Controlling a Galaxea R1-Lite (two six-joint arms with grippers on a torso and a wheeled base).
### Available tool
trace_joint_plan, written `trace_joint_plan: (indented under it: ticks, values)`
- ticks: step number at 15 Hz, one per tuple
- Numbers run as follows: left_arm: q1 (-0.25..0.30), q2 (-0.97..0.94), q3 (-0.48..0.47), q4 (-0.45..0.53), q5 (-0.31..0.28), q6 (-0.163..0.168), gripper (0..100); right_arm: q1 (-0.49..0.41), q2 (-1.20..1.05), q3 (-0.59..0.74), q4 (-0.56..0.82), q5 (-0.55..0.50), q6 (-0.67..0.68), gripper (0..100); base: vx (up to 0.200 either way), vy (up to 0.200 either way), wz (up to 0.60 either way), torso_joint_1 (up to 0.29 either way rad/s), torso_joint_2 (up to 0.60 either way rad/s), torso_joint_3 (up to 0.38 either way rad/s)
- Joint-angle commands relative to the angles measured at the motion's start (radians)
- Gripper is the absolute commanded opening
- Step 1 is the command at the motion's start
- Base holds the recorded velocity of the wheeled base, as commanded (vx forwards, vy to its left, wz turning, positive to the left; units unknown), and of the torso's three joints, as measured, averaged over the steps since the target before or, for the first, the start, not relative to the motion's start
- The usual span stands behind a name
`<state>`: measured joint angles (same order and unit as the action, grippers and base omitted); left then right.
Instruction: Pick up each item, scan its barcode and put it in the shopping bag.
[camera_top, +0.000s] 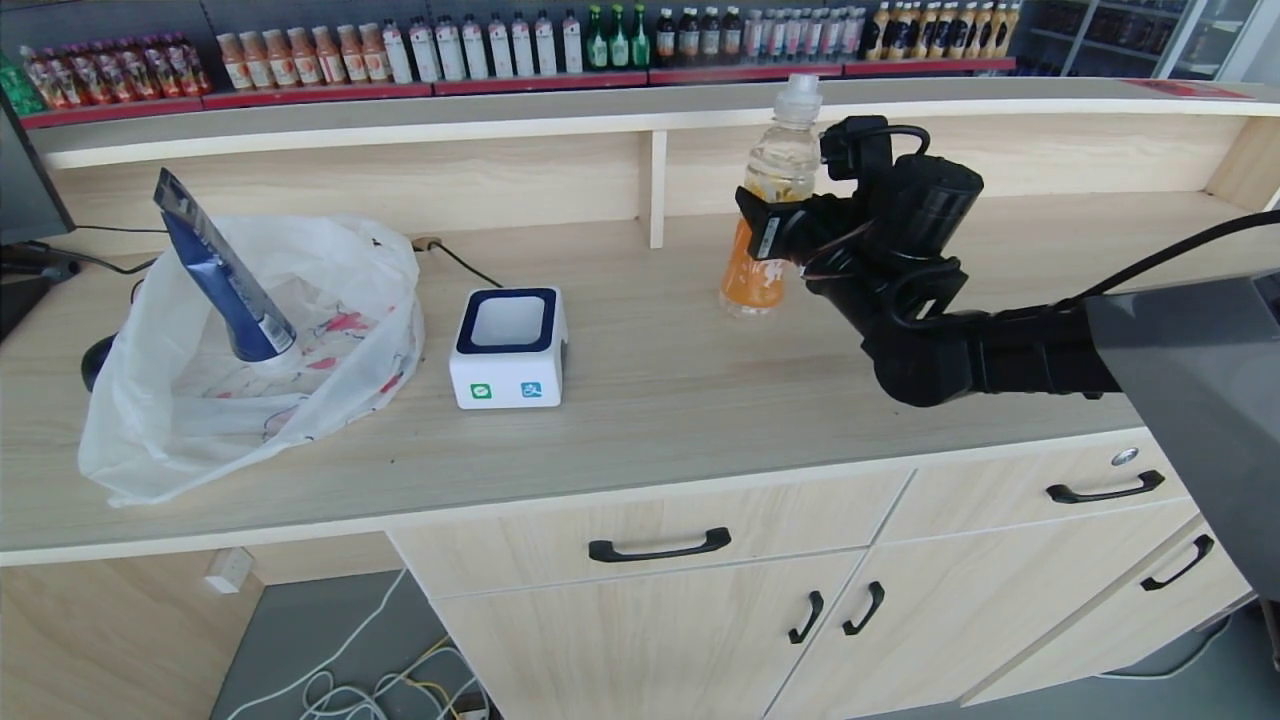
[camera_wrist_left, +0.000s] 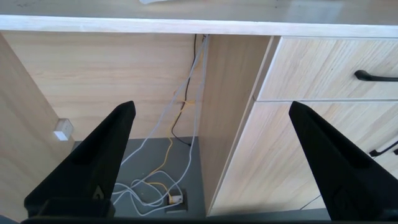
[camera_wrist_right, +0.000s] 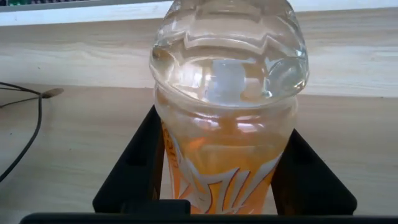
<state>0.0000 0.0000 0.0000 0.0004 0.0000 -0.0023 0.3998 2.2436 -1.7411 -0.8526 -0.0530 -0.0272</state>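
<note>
Right gripper (camera_top: 770, 222) fingers pinch the clear plastic orange-labelled bottle (camera_top: 783, 160) mid-body; grip firmly, carry left, turn label toward the white square scanner (camera_top: 507, 345).

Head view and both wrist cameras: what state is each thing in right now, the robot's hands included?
Orange drink bottle: upright, capped, gripped around its middle.
Right hand: shut on the bottle.
Left hand: open, empty, below the counter edge.
Shopping bag: open on the counter, blue tube leaning inside.
Scanner: on the counter, nothing over it.
Drawers: shut.
</note>
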Motion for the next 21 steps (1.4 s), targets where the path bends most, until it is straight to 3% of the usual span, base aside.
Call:
trace_joint_plan:
  ticks: [1, 10, 17, 18, 19, 21]
  values:
    - [0.0, 0.0, 0.0, 0.0, 0.0, 0.001, 100, -0.006, -0.016, -0.006, -0.003, 0.001, 0.0, 0, 0.0, 0.0, 0.0, 0.0, 0.0, 0.0]
    - [0.0, 0.0, 0.0, 0.0, 0.0, 0.001, 100, 0.001, -0.139, 0.038, -0.005, 0.001, 0.004, 0, 0.0, 0.0, 0.0, 0.0, 0.0, 0.0]
    - [0.0, 0.0, 0.0, 0.001, 0.0, 0.001, 100, 0.004, -0.394, 0.364, -0.077, 0.001, 0.015, 0, 0.0, 0.0, 0.0, 0.0, 0.0, 0.0]
    - [0.0, 0.0, 0.0, 0.001, 0.0, 0.001, 100, 0.004, -0.394, 0.364, -0.077, 0.001, 0.015, 0, 0.0, 0.0, 0.0, 0.0, 0.0, 0.0]
    - [0.002, 0.0, 0.0, 0.0, 0.0, -0.001, 100, 0.031, -0.466, 0.512, -0.16, -0.004, 0.012, 0, 0.0, 0.0, 0.0, 0.0, 0.0, 0.0]
    - [0.0, 0.0, 0.0, 0.001, 0.0, 0.001, 100, 0.047, -0.564, 0.667, -0.197, -0.004, 0.007, 0, 0.0, 0.0, 0.0, 0.0, 0.0, 0.0]
